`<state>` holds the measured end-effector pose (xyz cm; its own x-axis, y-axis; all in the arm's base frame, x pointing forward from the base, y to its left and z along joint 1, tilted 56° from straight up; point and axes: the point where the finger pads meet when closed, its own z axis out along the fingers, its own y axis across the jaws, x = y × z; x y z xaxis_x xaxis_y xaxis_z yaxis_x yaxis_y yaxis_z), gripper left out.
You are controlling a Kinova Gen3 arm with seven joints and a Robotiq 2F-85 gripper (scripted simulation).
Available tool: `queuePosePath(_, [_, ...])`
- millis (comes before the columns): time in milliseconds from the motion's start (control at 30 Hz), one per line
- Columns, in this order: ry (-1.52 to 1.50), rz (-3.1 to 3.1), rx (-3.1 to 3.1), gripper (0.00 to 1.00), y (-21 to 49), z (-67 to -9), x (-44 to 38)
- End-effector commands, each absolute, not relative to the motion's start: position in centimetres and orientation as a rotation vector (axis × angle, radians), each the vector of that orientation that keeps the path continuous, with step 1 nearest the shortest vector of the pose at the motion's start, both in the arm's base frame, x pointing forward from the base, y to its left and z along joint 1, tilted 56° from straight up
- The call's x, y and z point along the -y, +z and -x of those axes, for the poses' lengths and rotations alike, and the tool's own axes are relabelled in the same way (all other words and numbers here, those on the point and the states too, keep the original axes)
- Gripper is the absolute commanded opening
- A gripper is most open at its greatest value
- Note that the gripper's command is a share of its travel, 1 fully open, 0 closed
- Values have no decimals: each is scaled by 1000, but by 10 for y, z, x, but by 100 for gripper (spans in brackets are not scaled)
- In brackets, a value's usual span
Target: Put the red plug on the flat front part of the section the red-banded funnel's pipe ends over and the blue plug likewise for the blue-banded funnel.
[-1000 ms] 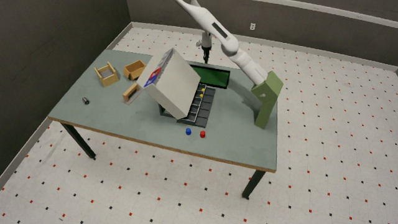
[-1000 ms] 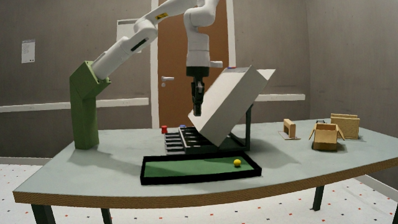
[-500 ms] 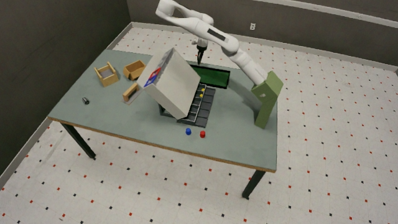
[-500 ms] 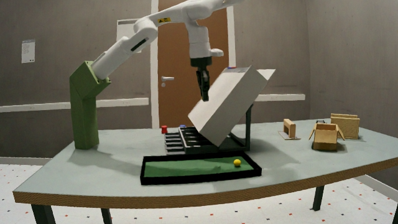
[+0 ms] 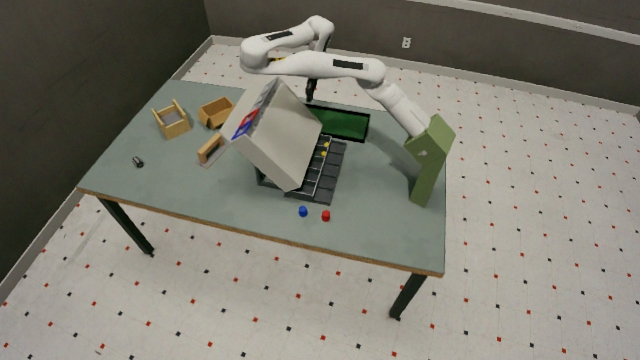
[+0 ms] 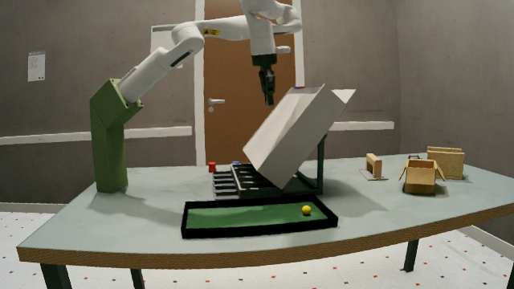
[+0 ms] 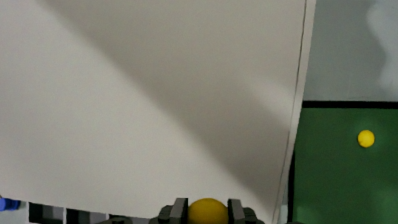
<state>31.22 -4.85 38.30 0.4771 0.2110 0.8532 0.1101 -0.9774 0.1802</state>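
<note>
The claw (image 5: 310,100) (image 6: 269,104) (image 7: 208,212) is gripping a yellow marble (image 7: 207,211) above the cover (image 5: 287,130) (image 6: 297,128) (image 7: 150,110), probably for dropping into a funnel. Both plugs are waiting unplaced nearby.
</note>
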Motion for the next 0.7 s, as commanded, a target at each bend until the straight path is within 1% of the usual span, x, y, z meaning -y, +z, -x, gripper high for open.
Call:
queuePosePath(0, [1343,-2598,-170,0,415,-279,-1])
queuePosePath(167, [1343,-2598,-170,0,433,-262,-30])
queuePosePath(500, [1343,-2598,-170,0,434,-260,-32])
queuePosePath(533, [1375,-2596,-179,0,489,-302,-44])
queuePosePath(667, [1375,-2596,-179,0,502,-309,-48])
